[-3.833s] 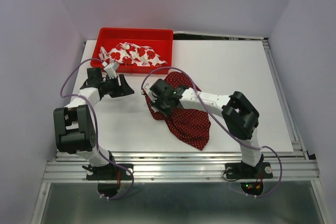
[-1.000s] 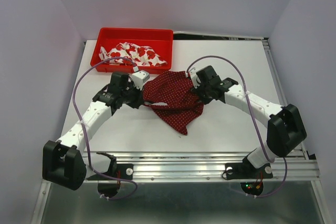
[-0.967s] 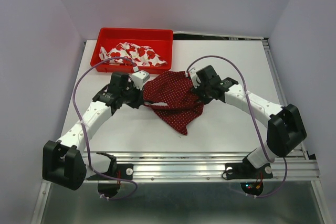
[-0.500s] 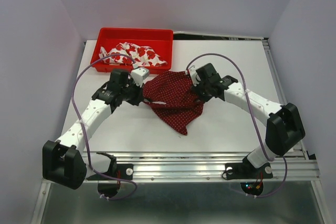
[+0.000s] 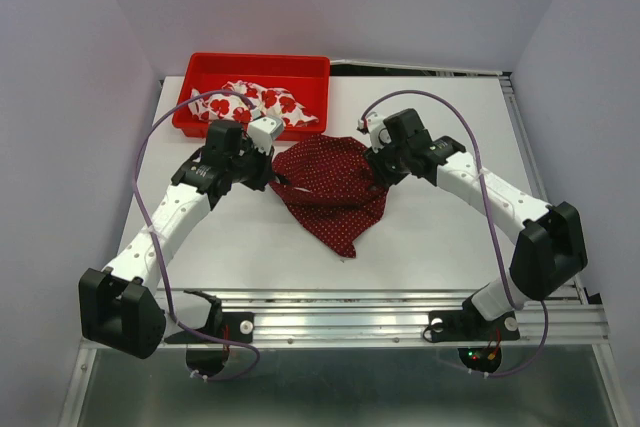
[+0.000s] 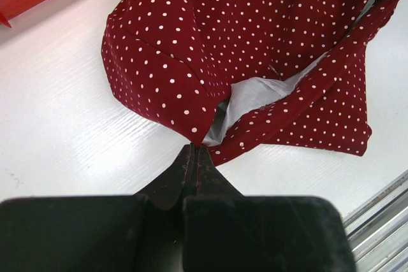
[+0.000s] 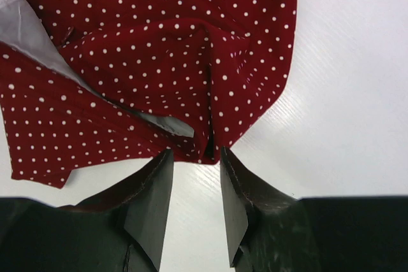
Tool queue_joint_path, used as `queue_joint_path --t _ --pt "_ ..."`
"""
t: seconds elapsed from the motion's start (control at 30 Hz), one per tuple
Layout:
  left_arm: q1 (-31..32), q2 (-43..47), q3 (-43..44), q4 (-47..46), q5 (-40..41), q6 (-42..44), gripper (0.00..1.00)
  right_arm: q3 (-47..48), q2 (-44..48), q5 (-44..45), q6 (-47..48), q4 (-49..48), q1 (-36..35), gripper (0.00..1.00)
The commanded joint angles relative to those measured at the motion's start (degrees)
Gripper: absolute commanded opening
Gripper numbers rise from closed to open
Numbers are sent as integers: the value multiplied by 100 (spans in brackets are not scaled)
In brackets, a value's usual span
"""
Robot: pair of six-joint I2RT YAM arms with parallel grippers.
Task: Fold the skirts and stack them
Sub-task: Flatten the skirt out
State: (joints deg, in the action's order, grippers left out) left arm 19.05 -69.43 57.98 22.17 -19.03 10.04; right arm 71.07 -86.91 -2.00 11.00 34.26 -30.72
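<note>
The dark red polka-dot skirt (image 5: 330, 187) lies crumpled in the middle of the table, its grey lining showing (image 6: 255, 93). My left gripper (image 5: 272, 179) is shut on its left corner (image 6: 191, 119), the tips pinched together on the cloth. My right gripper (image 5: 375, 169) is at the skirt's right edge, jaws open. The hem (image 7: 191, 138) lies just at its fingertips (image 7: 162, 160) and is not gripped. The white skirt with red flowers (image 5: 250, 102) sits bunched in the red tray.
The red tray (image 5: 260, 59) stands at the table's back left, just behind the left gripper. White tabletop (image 5: 450, 117) stretches to the right and towards the front edge. Purple cables loop above both arms.
The right gripper has opened a little wider at the skirt's right edge. Both grippers moved higher above the table, and the skirt shifted with them.
</note>
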Motion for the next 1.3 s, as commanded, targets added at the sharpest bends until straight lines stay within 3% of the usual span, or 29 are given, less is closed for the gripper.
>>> queue_joint_path --t 0.0,0.43,0.8,0.87,1.0,1.13,1.27 --pt "11 158 -84 -64 39 -2 0 381 -264 -388 -72 -8 -13 41" --pt "11 175 -340 -178 13 15 0 267 -704 -547 16 -86 -13 39" --pt "11 131 -436 -257 22 -2 0 -14 -730 -714 51 -69 -13 32" --pt "11 131 -419 -249 22 6 0 -66 -757 -635 77 -69 -13 29" --pt "11 123 -270 -205 100 33 0 29 -600 -232 -2 -77 -13 1" --pt "2 201 283 -99 600 7 0 258 162 734 121 -323 144 1" --pt "-50 456 985 -502 1181 -283 0 828 797 1061 314 -534 724 1"
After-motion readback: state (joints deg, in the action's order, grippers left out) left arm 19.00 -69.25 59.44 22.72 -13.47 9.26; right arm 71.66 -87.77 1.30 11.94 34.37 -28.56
